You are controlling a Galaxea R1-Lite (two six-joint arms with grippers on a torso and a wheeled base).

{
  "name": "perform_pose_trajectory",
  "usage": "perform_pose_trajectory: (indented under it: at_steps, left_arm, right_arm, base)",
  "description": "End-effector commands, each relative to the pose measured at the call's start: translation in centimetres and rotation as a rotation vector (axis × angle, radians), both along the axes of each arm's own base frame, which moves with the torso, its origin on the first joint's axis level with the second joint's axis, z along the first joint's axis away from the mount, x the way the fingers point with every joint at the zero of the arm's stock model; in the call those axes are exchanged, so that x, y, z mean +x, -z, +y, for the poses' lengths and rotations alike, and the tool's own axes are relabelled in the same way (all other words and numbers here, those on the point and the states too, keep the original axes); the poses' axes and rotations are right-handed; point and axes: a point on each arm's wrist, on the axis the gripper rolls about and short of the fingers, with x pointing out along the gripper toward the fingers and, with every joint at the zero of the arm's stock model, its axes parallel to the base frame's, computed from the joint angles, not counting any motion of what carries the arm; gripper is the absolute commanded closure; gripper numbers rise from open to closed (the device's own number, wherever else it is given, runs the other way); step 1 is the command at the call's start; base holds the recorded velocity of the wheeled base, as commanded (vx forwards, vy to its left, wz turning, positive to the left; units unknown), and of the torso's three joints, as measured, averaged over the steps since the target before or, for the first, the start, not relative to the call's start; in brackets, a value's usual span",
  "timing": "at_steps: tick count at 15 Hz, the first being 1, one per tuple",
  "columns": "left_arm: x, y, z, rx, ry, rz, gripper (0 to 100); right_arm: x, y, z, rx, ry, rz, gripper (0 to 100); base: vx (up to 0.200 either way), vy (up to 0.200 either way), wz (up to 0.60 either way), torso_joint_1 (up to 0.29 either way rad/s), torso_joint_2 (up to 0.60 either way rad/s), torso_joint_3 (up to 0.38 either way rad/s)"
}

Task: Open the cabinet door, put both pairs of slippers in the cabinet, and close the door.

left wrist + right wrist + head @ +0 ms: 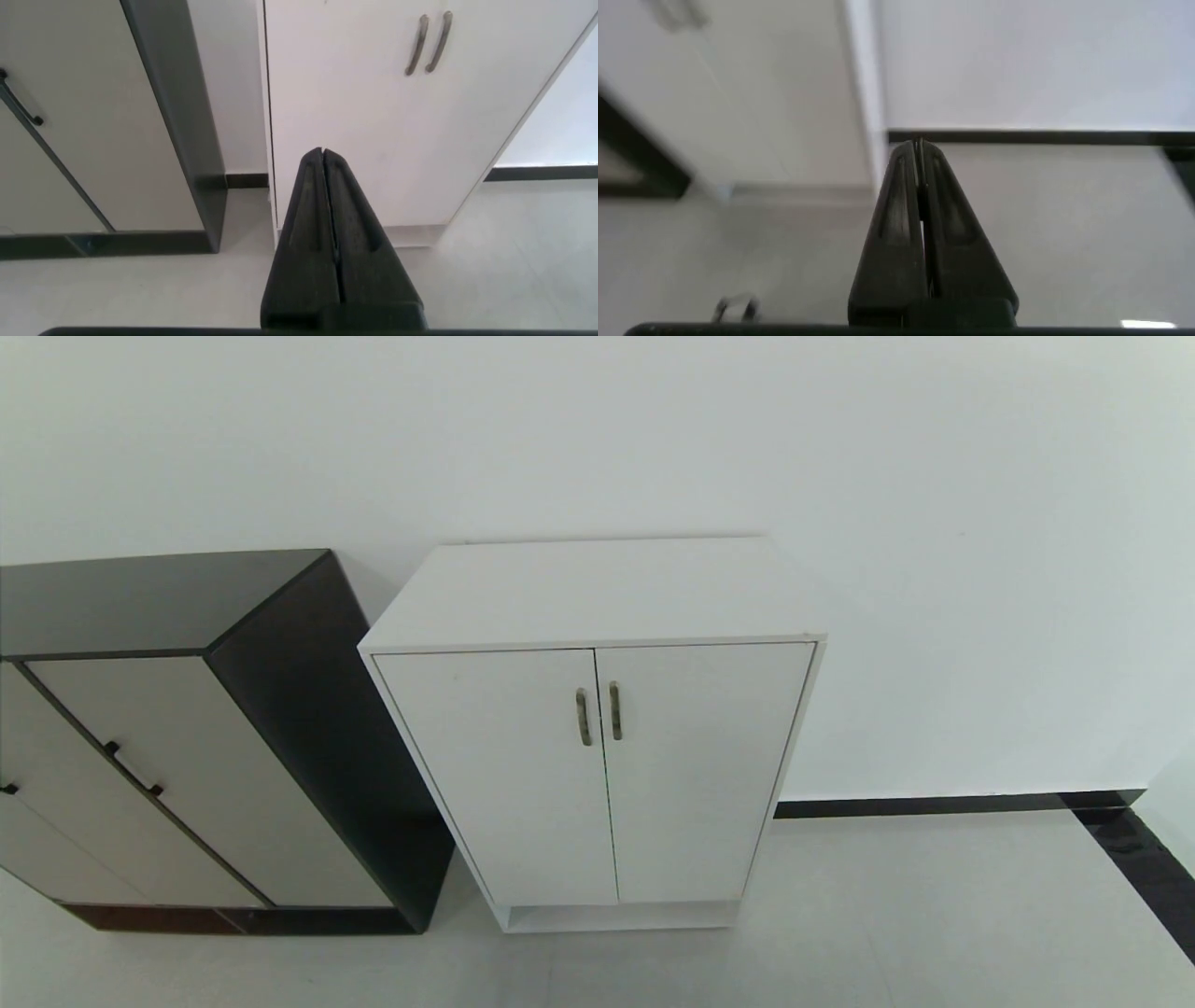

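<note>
A white two-door cabinet [597,756] stands against the wall with both doors closed; two metal handles [598,713] sit side by side at the middle seam. In the left wrist view the same cabinet [392,103] and its handles [428,43] lie ahead, and my left gripper [323,154] is shut with nothing in it, some way back from the doors. My right gripper [920,147] is shut and empty, held over the floor near the cabinet's right corner [864,84].
A black cabinet with beige doors [187,737] stands close to the left of the white one. A black skirting strip [952,805] runs along the wall base on the right. Pale floor [934,915] spreads out before and to the right of the cabinets.
</note>
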Motion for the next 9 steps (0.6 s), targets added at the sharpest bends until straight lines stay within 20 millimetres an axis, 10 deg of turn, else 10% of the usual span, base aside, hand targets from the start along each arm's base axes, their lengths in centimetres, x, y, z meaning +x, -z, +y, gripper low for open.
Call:
perform_pose_trajectory:
  at_steps: [1, 9]
  left_arm:
    - [0.00, 0.00, 0.00, 0.001, 0.001, 0.000, 100]
    - [0.00, 0.00, 0.00, 0.006, 0.001, 0.000, 100]
  right_arm:
    - [-0.26, 0.03, -0.01, -0.020, 0.001, -0.053, 100]
    - [-1.04, 0.16, 0.18, 0.011, 0.156, -0.145, 100]
  base:
    - [0.000, 0.000, 0.00, 0.000, 0.00, 0.000]
    - [0.000, 0.000, 0.00, 0.000, 0.00, 0.000]
